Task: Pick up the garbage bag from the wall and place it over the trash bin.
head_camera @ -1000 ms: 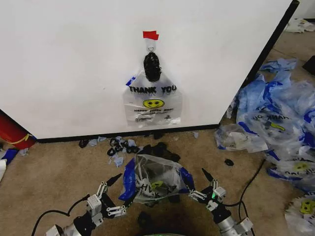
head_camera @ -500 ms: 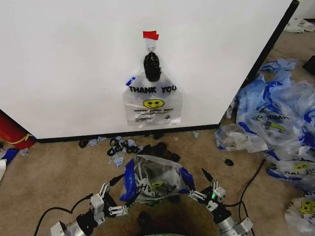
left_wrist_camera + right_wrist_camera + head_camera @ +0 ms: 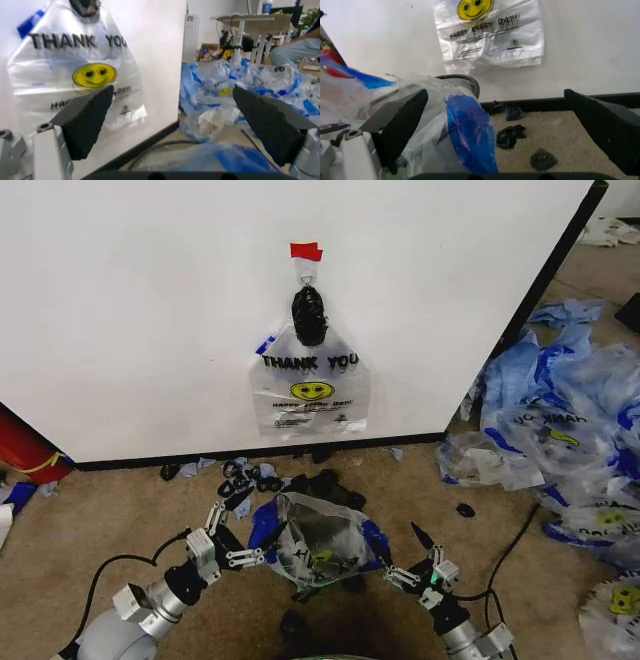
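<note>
Two grippers sit low by the trash bin (image 3: 318, 552), already lined with a bag. Your left gripper (image 3: 232, 532) has lifted toward the wall (image 3: 150, 310), jaws wide and empty; the right gripper (image 3: 412, 562) waits open. The garbage bag (image 3: 311, 385) hangs unhooked-from.

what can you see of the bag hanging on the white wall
The thin see-through plastic bag hangs flat against the large white wall panel from a small metal hook under red tape. Its gathered top looks dark and bunched. It shows black THANK YOU lettering, a yellow smiley face, smaller print and a blue handle edge. Nothing grips it.
</note>
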### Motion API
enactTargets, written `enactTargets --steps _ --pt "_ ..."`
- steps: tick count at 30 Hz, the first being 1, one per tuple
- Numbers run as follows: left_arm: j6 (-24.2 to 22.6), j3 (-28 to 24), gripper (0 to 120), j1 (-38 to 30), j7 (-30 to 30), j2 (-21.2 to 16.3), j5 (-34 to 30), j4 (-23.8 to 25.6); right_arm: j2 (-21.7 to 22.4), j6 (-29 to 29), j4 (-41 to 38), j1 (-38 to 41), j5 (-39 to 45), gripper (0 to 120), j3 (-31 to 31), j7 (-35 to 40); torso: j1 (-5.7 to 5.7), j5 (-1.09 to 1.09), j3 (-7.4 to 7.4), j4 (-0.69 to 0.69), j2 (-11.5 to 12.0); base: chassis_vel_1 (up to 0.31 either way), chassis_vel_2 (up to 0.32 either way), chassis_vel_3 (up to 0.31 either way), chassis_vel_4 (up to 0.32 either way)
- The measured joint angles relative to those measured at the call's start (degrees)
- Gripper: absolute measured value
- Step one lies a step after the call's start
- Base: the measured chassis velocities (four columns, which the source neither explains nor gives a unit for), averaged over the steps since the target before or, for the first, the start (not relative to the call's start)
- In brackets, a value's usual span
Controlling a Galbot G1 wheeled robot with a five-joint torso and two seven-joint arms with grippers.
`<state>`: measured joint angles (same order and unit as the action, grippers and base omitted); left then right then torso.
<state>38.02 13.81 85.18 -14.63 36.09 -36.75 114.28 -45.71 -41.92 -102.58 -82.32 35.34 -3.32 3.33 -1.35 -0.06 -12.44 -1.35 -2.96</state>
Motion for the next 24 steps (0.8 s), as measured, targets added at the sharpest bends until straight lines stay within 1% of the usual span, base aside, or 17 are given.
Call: enactTargets --steps 14,22,24 --pt "0.40 1.19 94 0.30 0.35 0.60 -0.99 0.06 -0.08 -0.20 -0.24 -0.16 -0.16 99 0.07 -0.03 0.00 -0.01 0.00 -0.01 0.00 0.000 0.000 0.000 0.000" --pt "0.85 1.49 94 0.05 0.37 1.67 -1.10 -0.89 0.20 -0.78 -3.53 -1.83 1.29 99 1.73 -0.63 0.00 -0.01 0.00 0.00 0.00 0.000 0.000 0.000 0.000" --pt "0.69 1.30 94 0.00 0.44 1.85 -1.26 -0.49 0.70 -0.78 -6.08 -3.07 1.87 99 2.94 -0.86 0.00 0.00 0.01 -0.01 0.00 0.000 0.000 0.000 0.000"
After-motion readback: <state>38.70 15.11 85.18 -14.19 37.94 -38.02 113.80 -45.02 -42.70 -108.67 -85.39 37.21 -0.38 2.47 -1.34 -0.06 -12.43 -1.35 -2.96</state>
